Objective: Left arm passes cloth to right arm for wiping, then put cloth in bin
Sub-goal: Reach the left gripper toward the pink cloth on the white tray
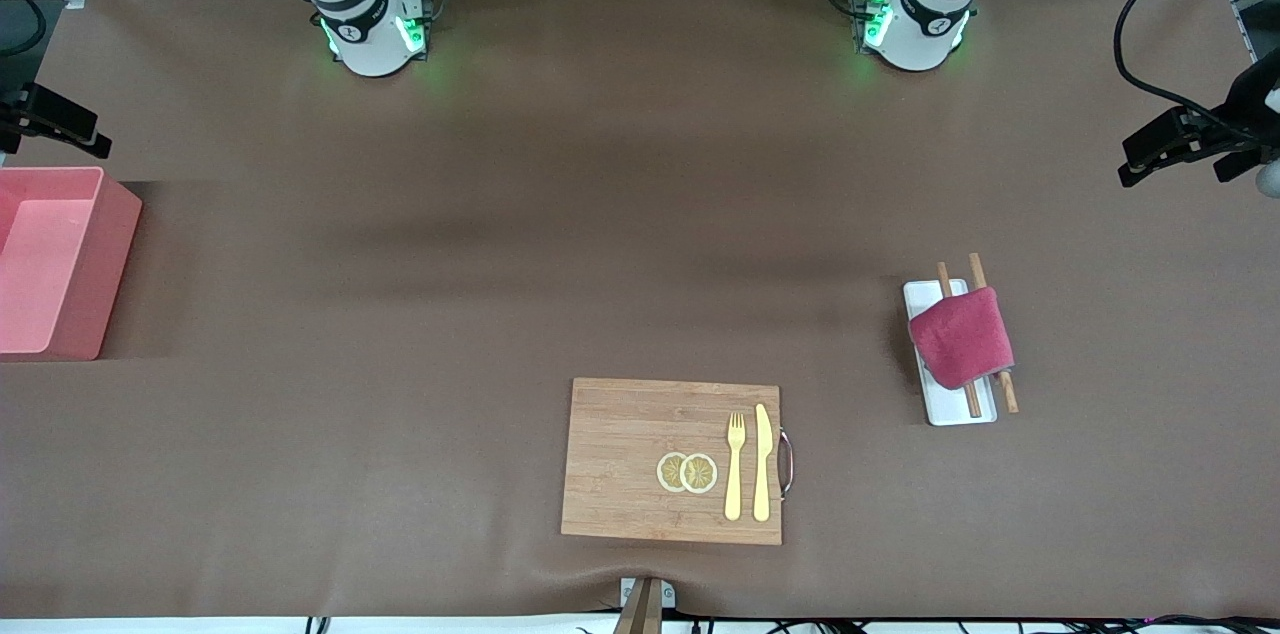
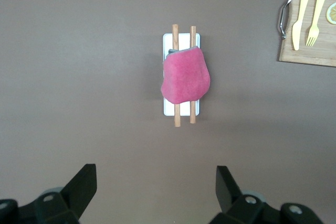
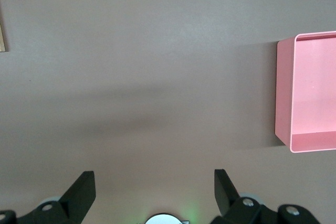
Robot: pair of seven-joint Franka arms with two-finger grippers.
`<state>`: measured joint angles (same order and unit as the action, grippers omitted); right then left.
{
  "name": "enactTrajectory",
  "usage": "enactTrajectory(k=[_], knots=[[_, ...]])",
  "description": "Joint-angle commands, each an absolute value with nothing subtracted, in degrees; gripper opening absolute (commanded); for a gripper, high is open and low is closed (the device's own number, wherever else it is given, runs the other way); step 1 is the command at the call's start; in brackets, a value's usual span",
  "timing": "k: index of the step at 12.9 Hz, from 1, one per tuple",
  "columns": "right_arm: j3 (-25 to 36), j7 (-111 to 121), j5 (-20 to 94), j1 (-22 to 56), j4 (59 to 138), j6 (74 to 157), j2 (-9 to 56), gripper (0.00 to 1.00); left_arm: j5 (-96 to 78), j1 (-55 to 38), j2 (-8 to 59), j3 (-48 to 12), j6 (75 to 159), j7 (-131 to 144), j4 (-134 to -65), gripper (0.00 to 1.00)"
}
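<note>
The magenta-red cloth lies draped over two wooden sticks on a flat white tray toward the left arm's end of the table. In the left wrist view the cloth is well below my left gripper, which is open and empty high over bare table. The pale pink bin stands at the right arm's end of the table. In the right wrist view the bin is off to one side of my right gripper, which is open and empty, high over its base. Both grippers show in the front view.
A wooden board with a handle lies near the front camera's edge. It carries a yellow fork, a yellow knife and two lemon slices. My black grippers stick in at both table ends.
</note>
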<state>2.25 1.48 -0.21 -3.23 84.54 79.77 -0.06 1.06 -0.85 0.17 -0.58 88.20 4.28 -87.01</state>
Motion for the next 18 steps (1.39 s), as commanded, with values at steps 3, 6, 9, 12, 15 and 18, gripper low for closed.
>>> enactTrajectory(k=[3,6,9,12,15,18], knots=[[1.93,0.7,-0.35,-3.34,84.29,79.19,-0.35,1.0,2.9,-1.94,0.7,0.35,86.31,5.45,-85.25,1.0],[1.93,0.7,-0.35,-3.25,84.29,79.19,-0.35,1.0,2.82,-1.15,1.14,0.09,86.48,4.04,-85.95,1.0],[1.93,0.7,-0.35,-3.16,84.29,79.19,-0.26,1.0,2.11,-0.18,1.06,0.09,90.59,5.27,-90.51,1.0],[1.85,0.79,-0.35,-3.16,84.29,79.1,-0.09,1.0,0.97,0.53,1.23,0.0,100.34,5.36,-98.94,1.0],[1.85,0.79,-0.44,-1.33,84.29,79.19,0.26,1.0,0.53,0.18,5.96,-0.26,110.18,5.54,-104.23,1.0],[1.85,0.79,-0.35,-0.53,84.29,79.19,0.88,1.0,-1.14,-0.53,10.97,-0.61,117.66,5.8,-106.96,1.0]])
